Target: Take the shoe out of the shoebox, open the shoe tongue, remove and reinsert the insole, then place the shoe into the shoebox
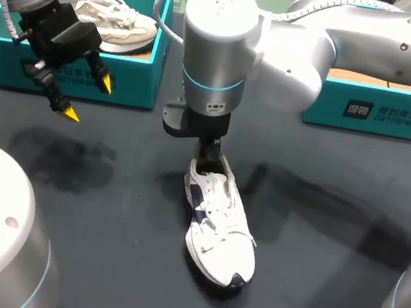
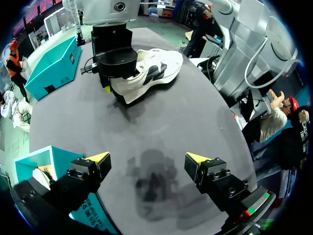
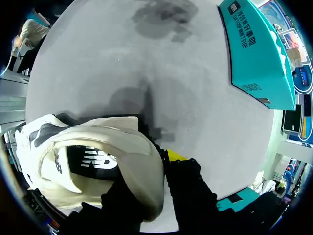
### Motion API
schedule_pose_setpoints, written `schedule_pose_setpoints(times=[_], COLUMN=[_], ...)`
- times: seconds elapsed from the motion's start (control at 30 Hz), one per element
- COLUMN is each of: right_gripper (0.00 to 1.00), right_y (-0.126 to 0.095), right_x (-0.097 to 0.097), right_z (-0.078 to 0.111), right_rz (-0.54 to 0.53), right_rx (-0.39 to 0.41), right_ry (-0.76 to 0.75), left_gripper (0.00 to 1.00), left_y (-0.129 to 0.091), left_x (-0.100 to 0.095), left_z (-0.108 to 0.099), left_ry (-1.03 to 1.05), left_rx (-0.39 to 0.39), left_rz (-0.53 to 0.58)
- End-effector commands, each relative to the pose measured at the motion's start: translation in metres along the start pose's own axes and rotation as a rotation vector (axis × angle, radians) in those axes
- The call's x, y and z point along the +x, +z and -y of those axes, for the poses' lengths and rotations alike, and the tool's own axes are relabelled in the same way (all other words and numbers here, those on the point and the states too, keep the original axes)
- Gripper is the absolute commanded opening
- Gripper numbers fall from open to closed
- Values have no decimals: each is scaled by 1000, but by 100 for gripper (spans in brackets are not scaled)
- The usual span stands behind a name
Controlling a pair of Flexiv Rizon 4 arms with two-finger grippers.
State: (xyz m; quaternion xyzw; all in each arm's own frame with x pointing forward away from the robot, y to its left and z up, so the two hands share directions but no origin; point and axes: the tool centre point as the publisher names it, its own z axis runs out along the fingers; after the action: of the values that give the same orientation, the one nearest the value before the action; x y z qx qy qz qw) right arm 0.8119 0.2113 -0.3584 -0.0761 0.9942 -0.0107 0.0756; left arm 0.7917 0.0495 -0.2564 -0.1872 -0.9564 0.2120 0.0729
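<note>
One shoe (image 1: 222,226) (white, heel end) pinched by right gripper (image 1: 209,158); left gripper (image 1: 88,98) spread.

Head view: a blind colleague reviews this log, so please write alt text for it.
The right gripper, reaching in to the middle, grips the heel of a white shoe resting on the dark table. The left gripper hangs open in front of a teal shoebox that holds a beige shoe.

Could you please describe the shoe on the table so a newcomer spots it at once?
In the middle of the dark table lies a white shoe, the right gripper at its heel. Unlike the beige shoe in the teal shoebox, it has navy patches.
</note>
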Motion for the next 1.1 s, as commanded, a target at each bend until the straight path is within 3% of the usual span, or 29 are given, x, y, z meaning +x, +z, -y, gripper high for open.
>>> schedule_pose_setpoints(times=[0.03, 0.5, 0.97, 1.07, 1.1], right_gripper=[0, 0, 0, 0, 0], right_y=[-38, -130, -130, -138, -140], right_x=[0, -35, -35, -46, -50], right_z=[14, 65, 65, 76, 82], right_rz=[29, 102, 102, 101, 84], right_rx=[9, 57, 57, 44, 77], right_ry=[10, 101, 101, 120, 154], left_gripper=[100, 100, 100, 100, 100], left_y=[0, 0, 0, 0, 0], left_x=[1, 1, 1, 1, 1], left_z=[0, 0, 0, 0, 0], left_ry=[0, 0, 0, 0, 0], left_rx=[-3, -3, -3, -3, -3], left_rz=[1, 1, 1, 1, 1])
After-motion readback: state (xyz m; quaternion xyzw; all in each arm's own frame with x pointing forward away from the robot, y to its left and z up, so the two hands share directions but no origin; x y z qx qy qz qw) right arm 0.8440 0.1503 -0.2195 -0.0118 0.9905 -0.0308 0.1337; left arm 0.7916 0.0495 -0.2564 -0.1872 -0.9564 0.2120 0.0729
